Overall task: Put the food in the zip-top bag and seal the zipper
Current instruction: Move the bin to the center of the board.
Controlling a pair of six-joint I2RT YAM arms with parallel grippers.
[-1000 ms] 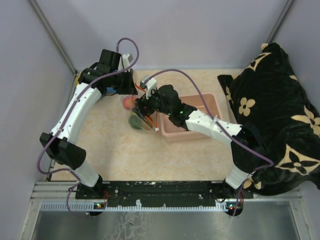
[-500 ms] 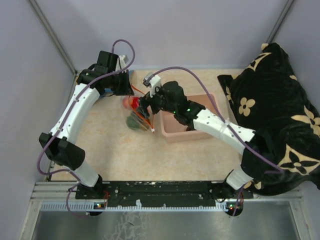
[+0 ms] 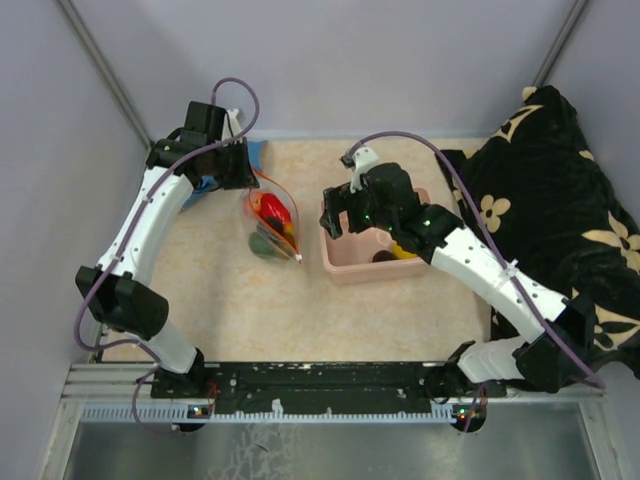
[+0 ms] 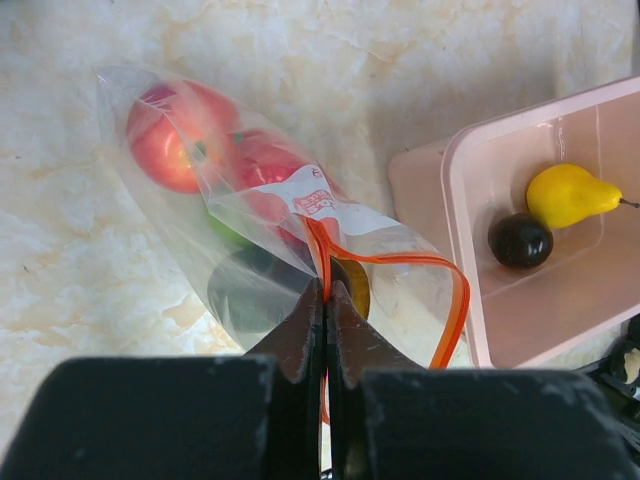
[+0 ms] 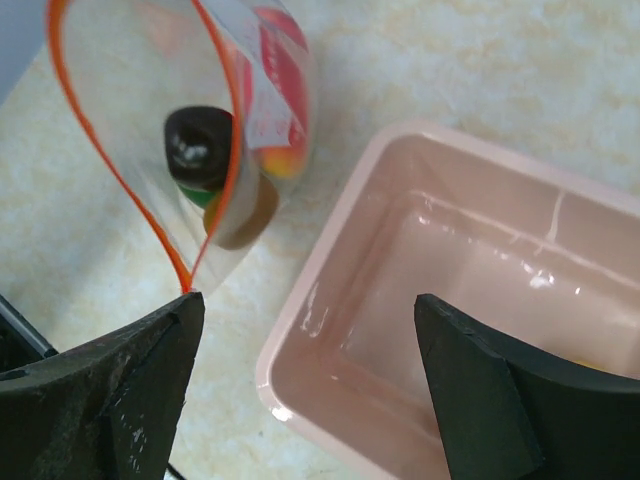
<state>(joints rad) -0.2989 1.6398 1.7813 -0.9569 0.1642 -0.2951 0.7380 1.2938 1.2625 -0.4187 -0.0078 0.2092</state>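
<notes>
Beige tabletop; left gripper (image 4: 325,300) clamps the zipper (image 4: 400,258) of the zip-top bag (image 4: 165,235), food (image 4: 175,140) at its 11 o'clock. Right gripper (image 5: 305,320), spread wide, hovers over the pink tub (image 5: 330,240), at the bag's 3 o'clock.

Left hand (image 4: 325,292) clamped, right hand (image 5: 310,345) agape

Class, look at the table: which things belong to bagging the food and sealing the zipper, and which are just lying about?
Job: clear plastic zip-top bag; its red-orange zipper strip; round glossy toy fruits inside it; dark round toy fruit, not yet bagged.
Lying about: pink rectangular plastic tub; blue cloth; black flower-patterned blanket.
</notes>
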